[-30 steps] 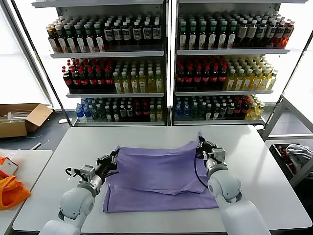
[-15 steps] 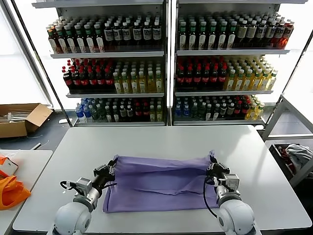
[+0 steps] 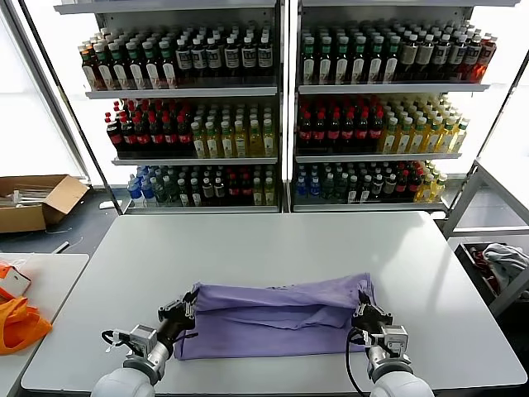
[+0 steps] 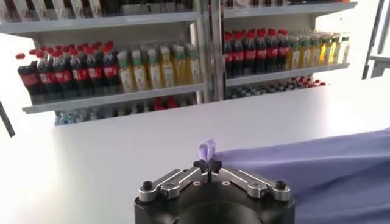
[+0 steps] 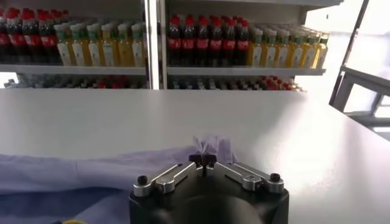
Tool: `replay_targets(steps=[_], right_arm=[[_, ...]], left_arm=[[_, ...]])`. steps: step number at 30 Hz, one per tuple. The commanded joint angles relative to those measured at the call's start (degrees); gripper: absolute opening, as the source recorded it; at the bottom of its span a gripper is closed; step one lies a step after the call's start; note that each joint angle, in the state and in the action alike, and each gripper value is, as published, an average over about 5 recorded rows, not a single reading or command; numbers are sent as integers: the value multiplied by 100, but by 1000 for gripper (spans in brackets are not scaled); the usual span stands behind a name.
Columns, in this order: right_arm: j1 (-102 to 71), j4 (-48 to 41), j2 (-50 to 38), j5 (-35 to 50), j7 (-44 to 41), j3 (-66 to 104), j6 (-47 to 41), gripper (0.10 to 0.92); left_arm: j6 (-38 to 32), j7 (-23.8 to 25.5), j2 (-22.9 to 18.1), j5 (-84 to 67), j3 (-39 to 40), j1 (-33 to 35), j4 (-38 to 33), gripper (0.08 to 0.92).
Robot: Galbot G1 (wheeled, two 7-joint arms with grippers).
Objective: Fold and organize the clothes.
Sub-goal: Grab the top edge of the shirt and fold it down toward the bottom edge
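Left gripper (image 3: pixel 188 308) pinches the lavender T-shirt (image 3: pixel 277 314) at its nine o'clock corner, fingers pressed together on fabric. Right gripper (image 3: pixel 364 310) likewise nips the three o'clock corner (both low over the table (image 3: pixel 273 240)).

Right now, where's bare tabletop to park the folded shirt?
Free: the table between the T-shirt and the shelf-side edge, plus strips on either side of the shirt. Crowded: the near part, where the arms reach over to pinch the shirt's corners.
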Motion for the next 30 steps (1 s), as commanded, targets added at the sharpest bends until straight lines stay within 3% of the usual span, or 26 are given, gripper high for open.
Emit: replay_targets(steps=[1, 18, 22, 30], right_arm=[[-226, 40, -12, -64, 2, 14, 39, 108], [9, -431, -31, -273, 18, -183, 64, 108], [67, -569, -50, -353, 57, -163, 84, 131], [-93, 34, -192, -210, 49, -12, 95, 346]], left_arm=[[2, 73, -54, 345, -53, 396, -201, 84], [27, 151, -248, 1296, -92, 447, -3, 115], [118, 116, -287, 1469, -85, 465, -40, 209], [199, -70, -431, 1370, -101, 457, -374, 461]])
